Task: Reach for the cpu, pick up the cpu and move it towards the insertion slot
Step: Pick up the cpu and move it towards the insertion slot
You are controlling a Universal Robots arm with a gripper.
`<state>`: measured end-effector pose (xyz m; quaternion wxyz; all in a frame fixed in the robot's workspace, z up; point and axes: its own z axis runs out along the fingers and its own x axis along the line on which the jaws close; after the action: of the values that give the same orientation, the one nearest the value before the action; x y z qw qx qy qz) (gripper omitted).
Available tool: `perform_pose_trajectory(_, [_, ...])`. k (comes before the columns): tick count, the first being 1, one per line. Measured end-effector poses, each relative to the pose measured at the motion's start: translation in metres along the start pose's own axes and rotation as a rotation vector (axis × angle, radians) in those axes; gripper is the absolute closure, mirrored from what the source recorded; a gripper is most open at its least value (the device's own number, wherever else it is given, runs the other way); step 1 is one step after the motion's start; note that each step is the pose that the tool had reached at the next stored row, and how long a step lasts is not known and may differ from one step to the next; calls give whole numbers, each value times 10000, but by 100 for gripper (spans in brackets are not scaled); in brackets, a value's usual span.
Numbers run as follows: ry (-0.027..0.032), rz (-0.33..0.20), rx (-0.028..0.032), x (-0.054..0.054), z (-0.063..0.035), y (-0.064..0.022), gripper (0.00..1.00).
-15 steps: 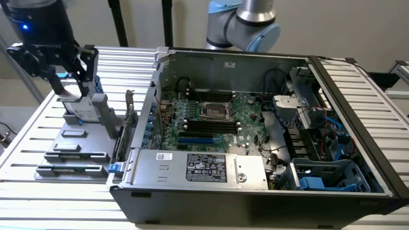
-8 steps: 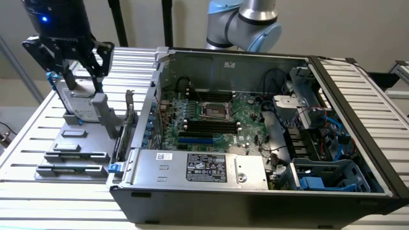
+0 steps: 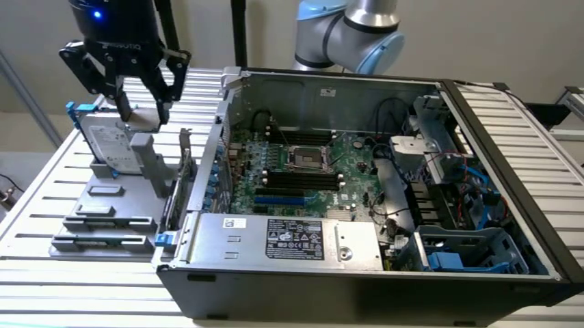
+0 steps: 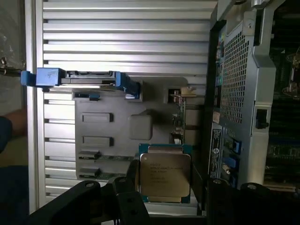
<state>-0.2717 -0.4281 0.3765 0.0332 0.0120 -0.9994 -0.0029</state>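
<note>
My gripper [image 3: 139,115] hangs above the grey tray [image 3: 100,205] at the exterior view's left, outside the computer case. It is shut on the cpu [image 4: 165,176], a small square chip with a silvery top and a green rim. In the wrist view the dark fingers [image 4: 132,180] press against two opposite sides of the chip, which is lifted off the tray. The insertion slot [image 3: 306,158], a shiny metal frame with a dark centre, lies on the green board inside the open case, well to the exterior view's right of the gripper.
A tall grey hard drive [image 3: 105,137] with a blue-trimmed bracket [image 4: 79,78] stands on the tray just under the gripper. The case's metal side wall [image 3: 223,130] rises between tray and motherboard. Black memory slots [image 3: 297,179] flank the socket. A person's sleeve [image 4: 5,133] shows beside the slatted table.
</note>
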Motion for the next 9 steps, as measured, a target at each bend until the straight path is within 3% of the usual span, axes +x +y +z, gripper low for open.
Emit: perform_pose_trajectory(9, [33, -19, -35, -398, -152, -9, 46])
